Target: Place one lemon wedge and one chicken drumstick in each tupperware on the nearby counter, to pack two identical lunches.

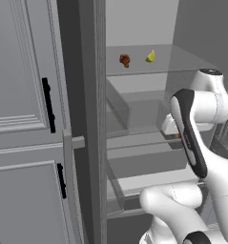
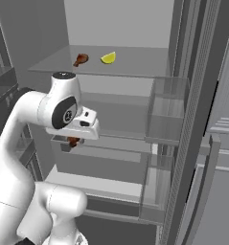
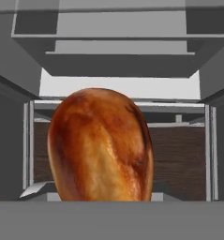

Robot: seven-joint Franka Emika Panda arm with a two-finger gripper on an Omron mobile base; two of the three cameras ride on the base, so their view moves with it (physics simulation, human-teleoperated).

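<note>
Grey refrigerator shelves surround me, the tall grey panelled cabinet doors with black handles shut at my left. Nearest, my claw hangs below my white wrist at a middle shelf, pinching a glossy brown roasted chicken drumstick; in the hand view its rounded bulk sits right in front of the lens, and in the right base view a brown bit of it shows under my hand. Beyond it the hand view looks down past pale shelf edges to a dark brown wooden surface. Farther up, on the clear glass top shelf, a second small brown drumstick lies beside a yellow lemon wedge, near each other but apart.
</note>
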